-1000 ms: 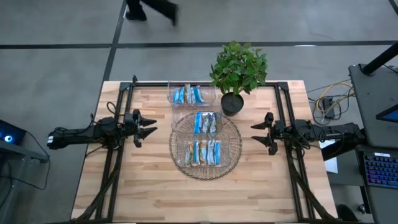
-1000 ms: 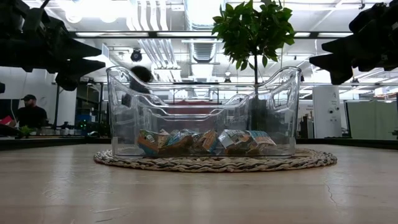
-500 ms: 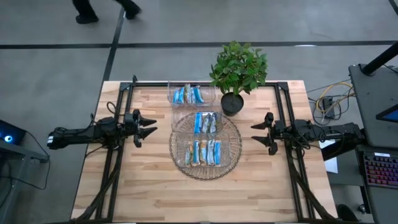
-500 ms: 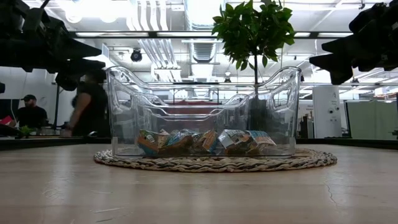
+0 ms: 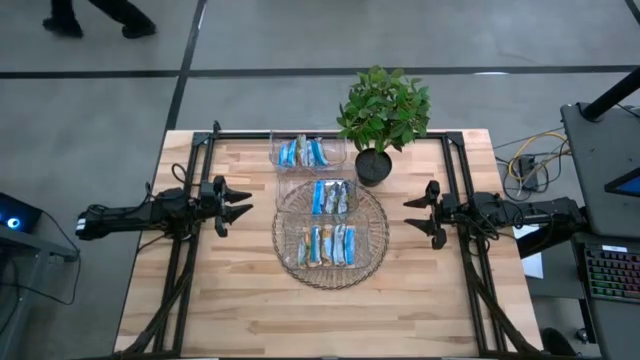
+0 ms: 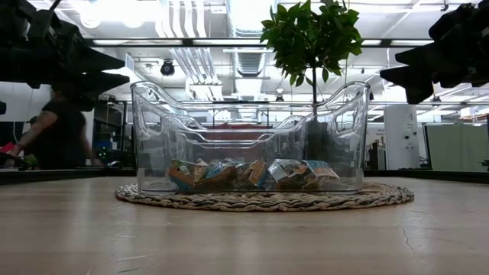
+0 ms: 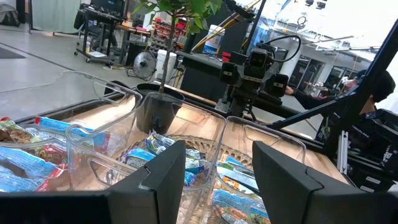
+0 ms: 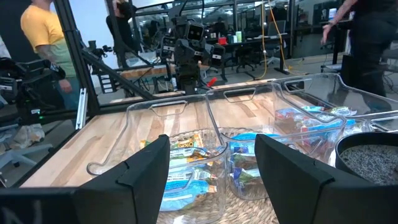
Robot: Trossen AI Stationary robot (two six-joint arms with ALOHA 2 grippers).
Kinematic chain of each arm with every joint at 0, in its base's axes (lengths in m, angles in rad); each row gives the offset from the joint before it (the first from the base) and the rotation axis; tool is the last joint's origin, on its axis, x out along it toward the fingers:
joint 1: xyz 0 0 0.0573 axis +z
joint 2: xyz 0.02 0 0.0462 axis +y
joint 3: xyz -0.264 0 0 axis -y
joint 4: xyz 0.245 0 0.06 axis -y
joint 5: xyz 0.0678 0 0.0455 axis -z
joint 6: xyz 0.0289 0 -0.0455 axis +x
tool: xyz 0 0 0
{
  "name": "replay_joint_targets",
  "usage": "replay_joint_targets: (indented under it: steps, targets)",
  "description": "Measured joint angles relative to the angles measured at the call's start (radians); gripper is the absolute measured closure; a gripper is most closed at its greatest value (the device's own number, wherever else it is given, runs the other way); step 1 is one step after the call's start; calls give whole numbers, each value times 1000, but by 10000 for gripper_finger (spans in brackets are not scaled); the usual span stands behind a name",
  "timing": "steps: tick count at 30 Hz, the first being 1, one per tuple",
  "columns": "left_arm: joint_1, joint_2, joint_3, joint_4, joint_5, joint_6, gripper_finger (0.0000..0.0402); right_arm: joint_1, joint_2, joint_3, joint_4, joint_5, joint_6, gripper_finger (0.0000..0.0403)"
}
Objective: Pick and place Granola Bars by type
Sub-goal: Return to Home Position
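The bars [image 5: 333, 196] all lie in three clear bins set in a row from near to far down the middle of the table [image 5: 230, 300]. The far bin [image 5: 275, 158] stands on bare wood beyond the round woven mat [image 5: 330, 279] and holds blue bars. The middle bin [image 5: 293, 193] stands on the mat's far part, just beside the far bin; whether the two touch I cannot tell. It holds blue bars bunched toward its right end. The near bin [image 5: 292, 245] stands on the mat and holds bars with orange-tan and white marks mixed with blue. The low view shows them on its floor. A plant [image 5: 383, 108] in a black pot [image 5: 373, 168] stands just right of the far bin, with leaves reaching over that bin's right end.

The left gripper [image 5: 243, 203] hangs over the table well left of the mat, pointing right toward the bins, with its jaws apart and nothing between them. The right gripper [image 5: 408, 214] hangs well right of the mat, pointing left, and its jaws are likewise apart and empty. In the low view both show above the near bin's rim.

A person [image 6: 53, 130] shows in the room beyond the table, at far left.
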Motion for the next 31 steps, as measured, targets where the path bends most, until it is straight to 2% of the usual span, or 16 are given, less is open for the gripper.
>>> replay_joint_targets:
  steps: [31]
  targets:
    - [0,0,0,0,0,0,234,0,0,0,0,0,0,179]
